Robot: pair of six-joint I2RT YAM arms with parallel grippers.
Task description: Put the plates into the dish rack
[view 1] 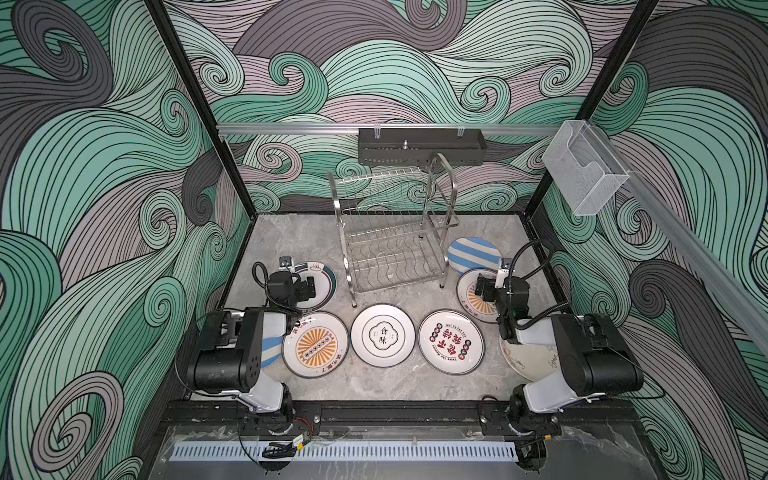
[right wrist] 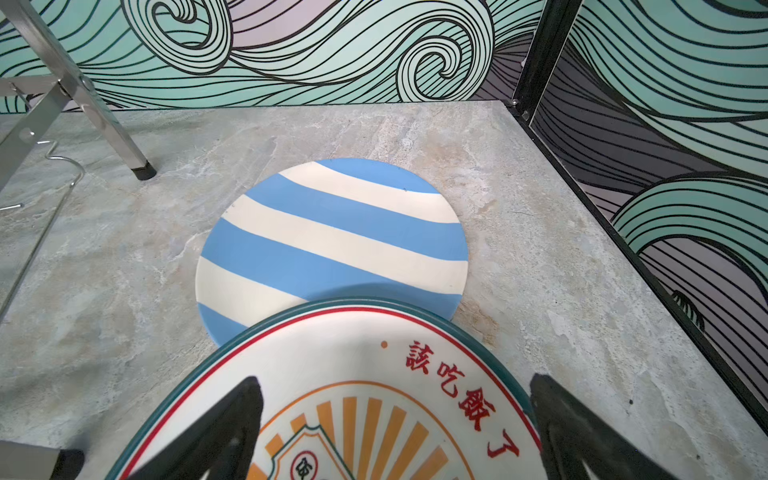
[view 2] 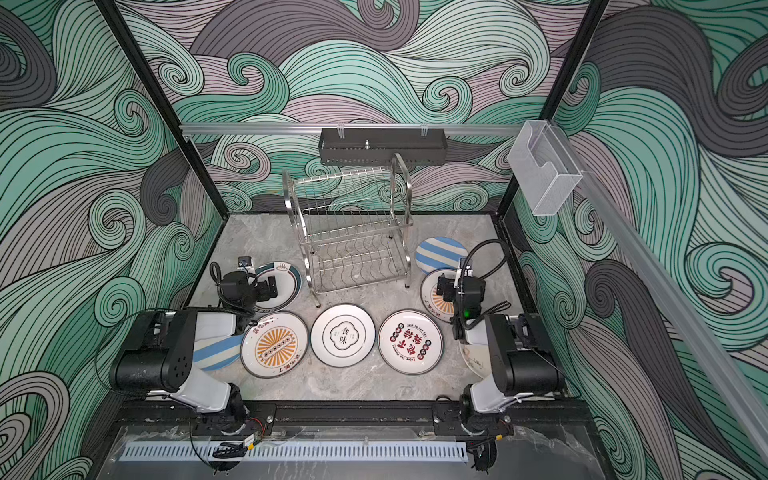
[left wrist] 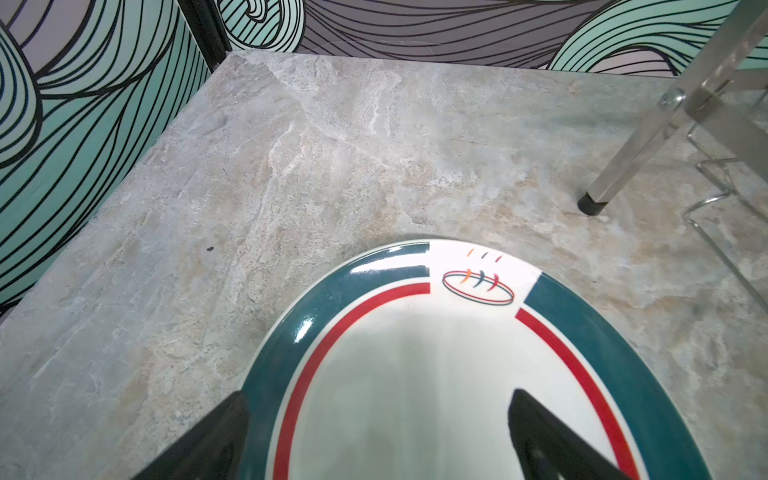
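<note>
Pick-up stage, dish rack [view 1: 394, 243] empty: left end effector [left wrist: 380, 397] released over teal-rimmed plate [left wrist: 415, 353], right end effector [right wrist: 397, 379] released over sunburst plate [right wrist: 365, 353]. Next: catch a rim.

Entry, legible text only:
- White round plate with a black quatrefoil frame [view 1: 382, 336], near centre: black characters 食味.
- White round plate with an orange sunburst and teal-and-red rim [right wrist: 353, 353], far right: red characters 該吃飯了 along the rim.
- White round plate with large red characters [view 1: 451, 341], near right: rim lettering "Enjoy The Moment"; the large characters are too small to read.
</note>
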